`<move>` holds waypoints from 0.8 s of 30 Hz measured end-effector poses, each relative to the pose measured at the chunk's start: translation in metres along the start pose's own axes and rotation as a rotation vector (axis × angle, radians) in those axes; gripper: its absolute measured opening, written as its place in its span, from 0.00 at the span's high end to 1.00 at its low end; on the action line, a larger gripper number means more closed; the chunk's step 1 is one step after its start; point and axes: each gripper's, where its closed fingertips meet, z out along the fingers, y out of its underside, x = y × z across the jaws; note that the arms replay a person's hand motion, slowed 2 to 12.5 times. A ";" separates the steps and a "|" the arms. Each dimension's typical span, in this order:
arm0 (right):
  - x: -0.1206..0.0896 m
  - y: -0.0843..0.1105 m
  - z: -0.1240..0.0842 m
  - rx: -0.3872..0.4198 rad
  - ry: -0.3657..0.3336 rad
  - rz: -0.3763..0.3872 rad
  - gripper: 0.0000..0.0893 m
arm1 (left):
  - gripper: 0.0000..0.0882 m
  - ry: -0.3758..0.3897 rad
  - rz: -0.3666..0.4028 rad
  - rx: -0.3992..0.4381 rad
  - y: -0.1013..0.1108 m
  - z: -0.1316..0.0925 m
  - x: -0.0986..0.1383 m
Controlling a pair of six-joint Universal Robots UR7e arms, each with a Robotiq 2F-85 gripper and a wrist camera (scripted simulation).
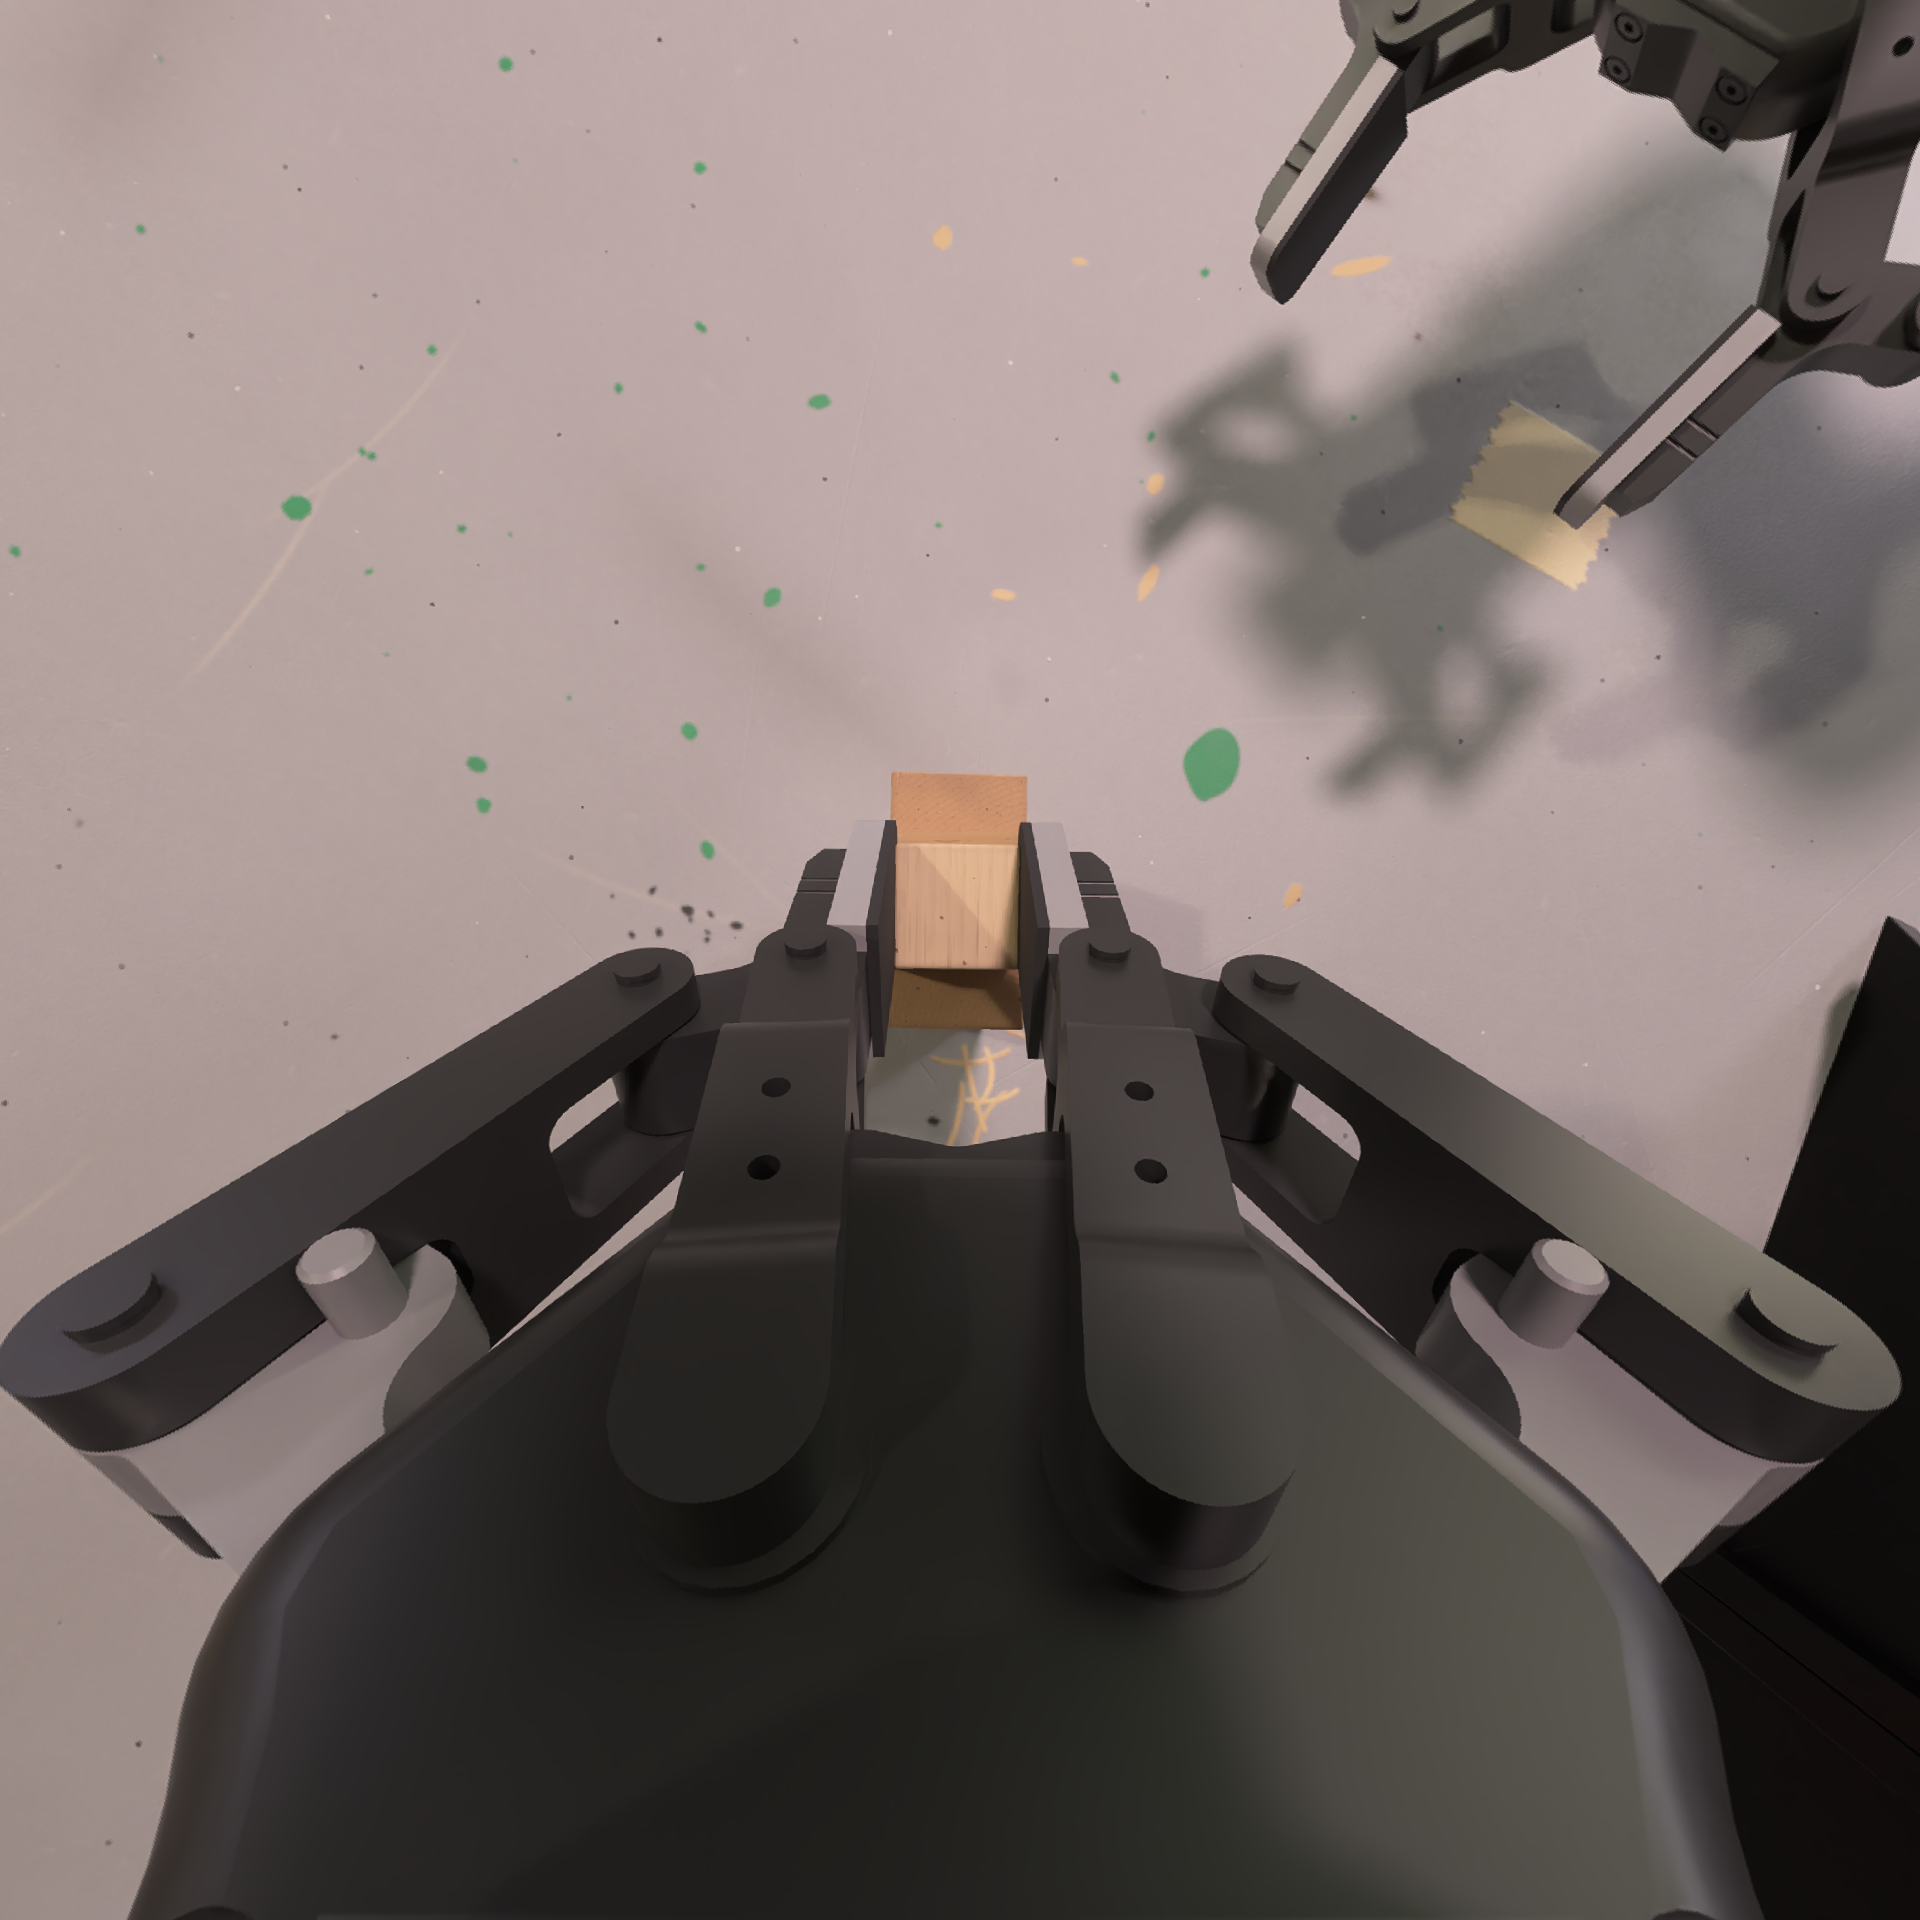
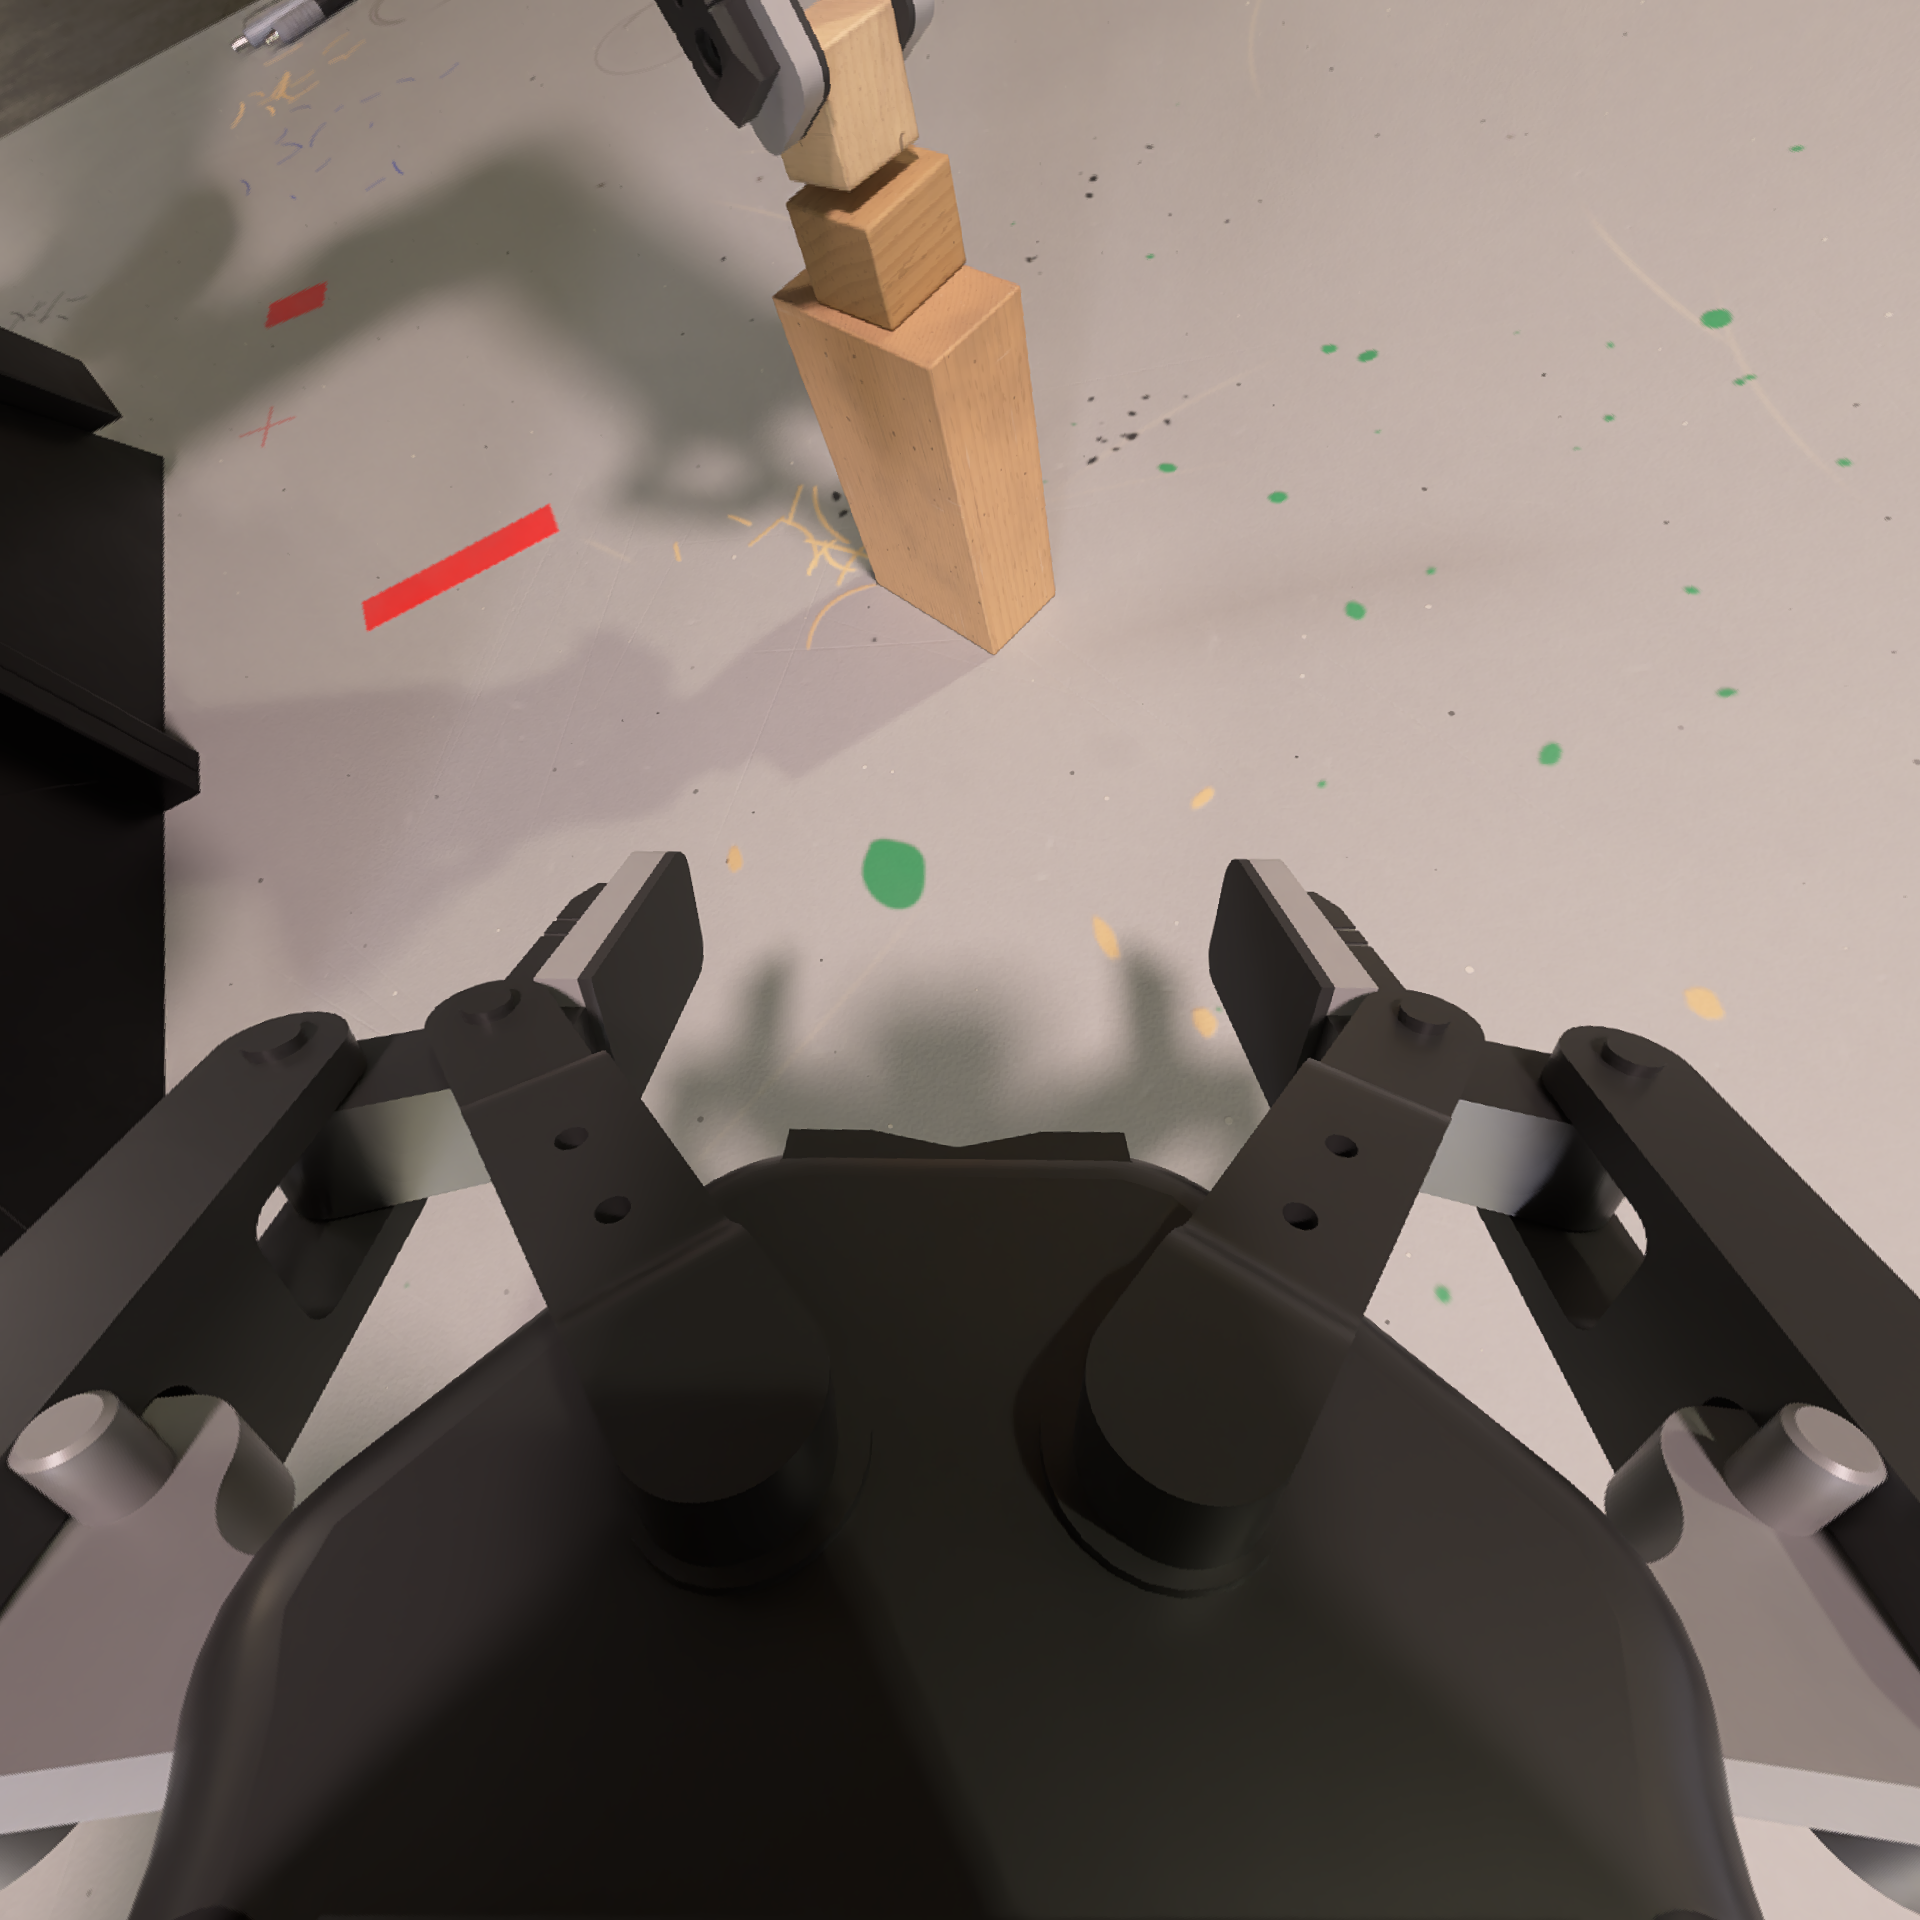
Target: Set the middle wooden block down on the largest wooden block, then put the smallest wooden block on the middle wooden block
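Note:
The largest wooden block stands upright on the table. The middle wooden block sits on its top, turned a little. My left gripper is shut on the smallest wooden block, a pale cube, held on top of the middle block. In the right wrist view the smallest block touches the middle block at one lower edge and looks tilted, with the left gripper's fingers around it. My right gripper is open and empty, low over the table, apart from the stack; it also shows at the left wrist view's top right.
The grey table is speckled with green and orange paint spots. Red tape strips lie left of the stack. A beige tape piece lies under the right gripper. A dark box edge stands at the left.

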 end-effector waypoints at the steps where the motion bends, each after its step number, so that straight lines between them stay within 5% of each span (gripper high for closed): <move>1: 0.000 0.000 0.000 0.000 0.000 0.000 0.06 | 0.77 -0.001 0.000 0.001 0.000 0.000 0.000; 24: -0.001 0.000 0.001 -0.005 -0.003 -0.003 0.06 | 0.77 -0.003 0.006 -0.022 0.001 0.000 -0.001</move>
